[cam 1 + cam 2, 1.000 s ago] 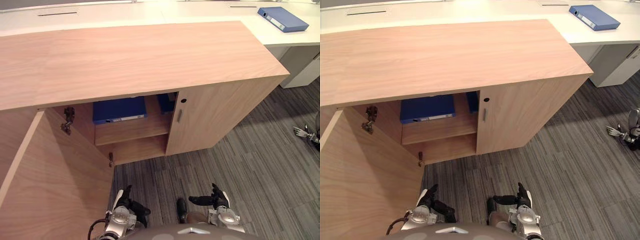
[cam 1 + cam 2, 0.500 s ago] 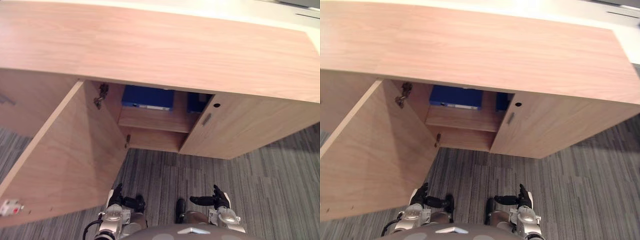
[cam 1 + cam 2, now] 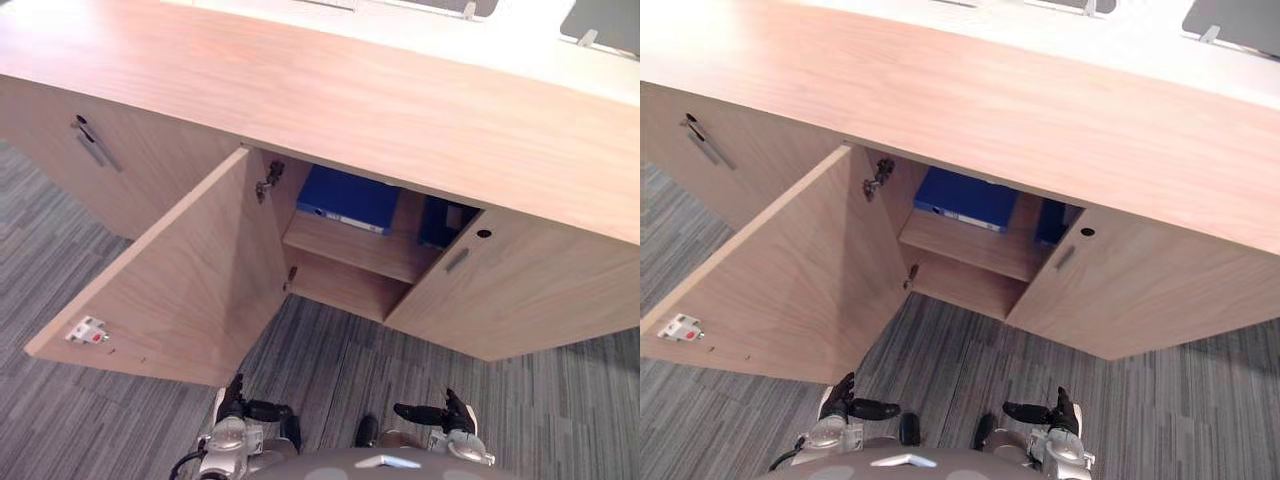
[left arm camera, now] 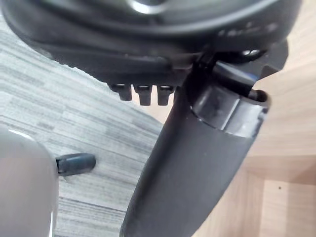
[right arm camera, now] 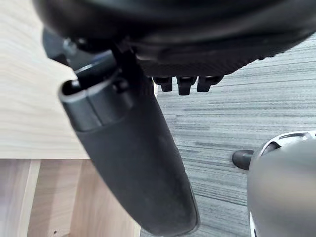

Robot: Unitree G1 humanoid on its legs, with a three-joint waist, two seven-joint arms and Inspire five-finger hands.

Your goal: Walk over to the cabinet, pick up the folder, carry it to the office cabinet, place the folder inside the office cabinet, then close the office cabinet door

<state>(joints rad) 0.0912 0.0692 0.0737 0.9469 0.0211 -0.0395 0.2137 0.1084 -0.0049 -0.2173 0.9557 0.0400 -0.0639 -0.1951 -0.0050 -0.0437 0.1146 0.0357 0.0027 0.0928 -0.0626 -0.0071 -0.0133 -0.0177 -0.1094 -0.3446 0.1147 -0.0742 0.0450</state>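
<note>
The folder point(image 3: 348, 198) lies flat on the upper shelf point(image 3: 360, 250) inside the office cabinet point(image 3: 400, 100), blue against the wood, with a second blue item point(image 3: 437, 222) just to its right, half hidden behind the closed right door point(image 3: 530, 290). So I judge the placing done, and only 1 step is left: shutting the open door point(image 3: 180, 280), which swings out from its hinges at the left of the opening and reaches towards me on my near left. My left hand point(image 3: 245, 411) and my right hand point(image 3: 440, 413) both hang low over the carpet point(image 3: 340, 350), well apart from the cabinet, fingers relaxed, thumbs pointing inward, holding nothing. Next, I think, my left hand must rise and get round the door's free near edge, by the small white latch point(image 3: 86, 330), to its outer face, then push it right and far until it meets the other door. I should keep my arm clear of the closing gap, and watch that nothing on the shelf juts out to block it.
</note>
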